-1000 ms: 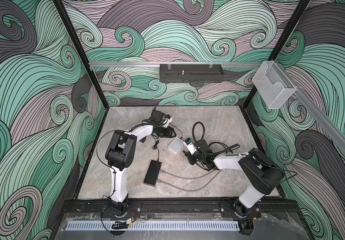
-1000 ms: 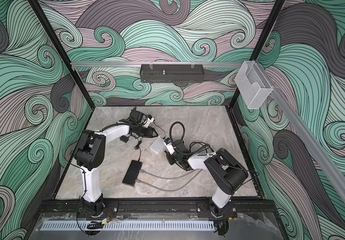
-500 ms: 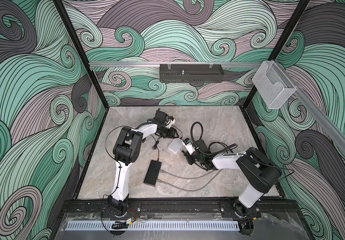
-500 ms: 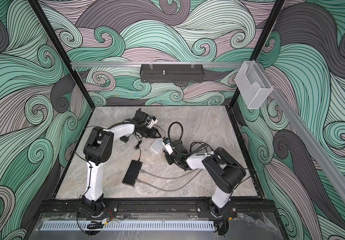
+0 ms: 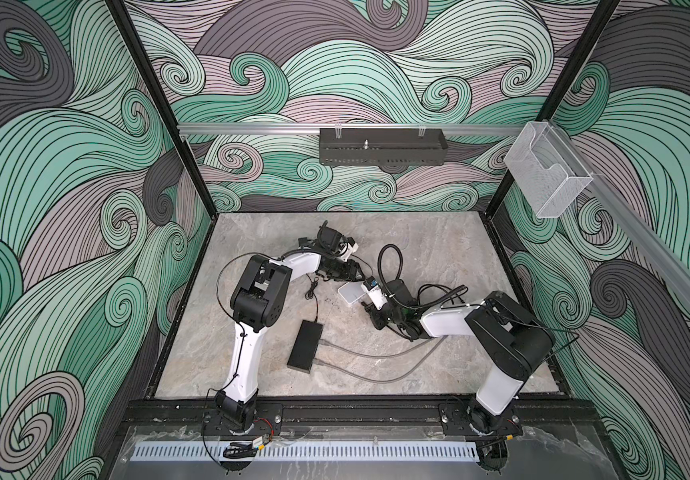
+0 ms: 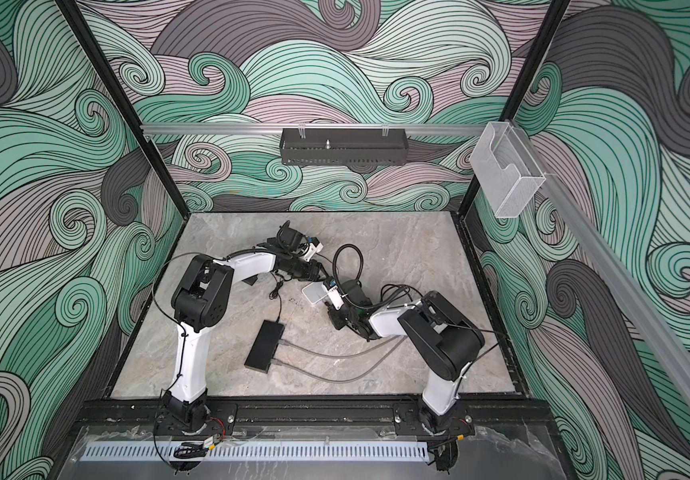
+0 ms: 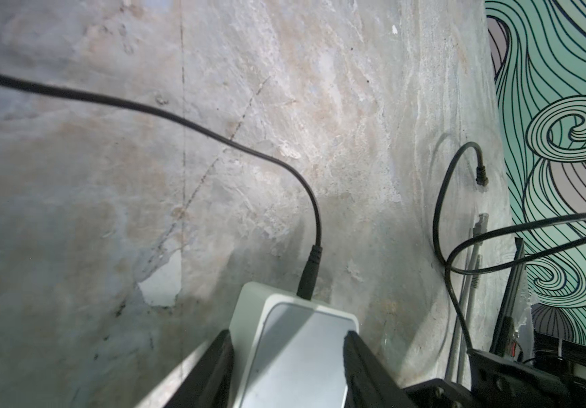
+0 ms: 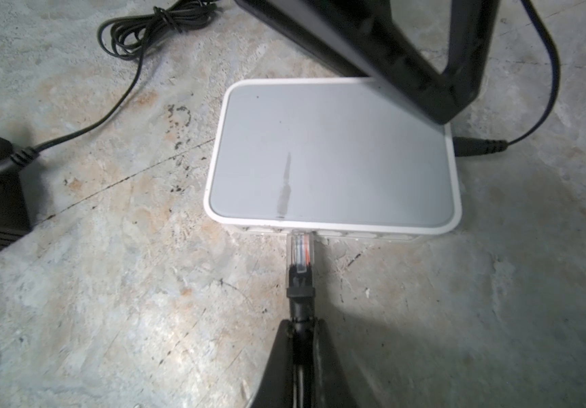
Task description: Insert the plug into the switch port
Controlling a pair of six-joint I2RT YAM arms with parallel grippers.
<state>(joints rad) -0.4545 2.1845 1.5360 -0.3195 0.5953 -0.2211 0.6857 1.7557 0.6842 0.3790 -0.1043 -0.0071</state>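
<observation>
The clear plug (image 8: 300, 252), pinched at its black boot by the right gripper (image 8: 301, 326), has its tip in a port (image 8: 298, 234) mouth of the smooth white switch (image 8: 334, 155) on mottled stone (image 8: 108, 318). The left gripper (image 7: 289, 341) has slid nearer, straddling the switch; whether it squeezes, I cannot tell.

A grey marbled tabletop (image 5: 439, 249) fills the lower middle of both top views; a white switch (image 5: 351, 294) lies near its centre; lower left of it a black box (image 5: 305, 345); two grey cables (image 5: 376, 355) trail rightward.
</observation>
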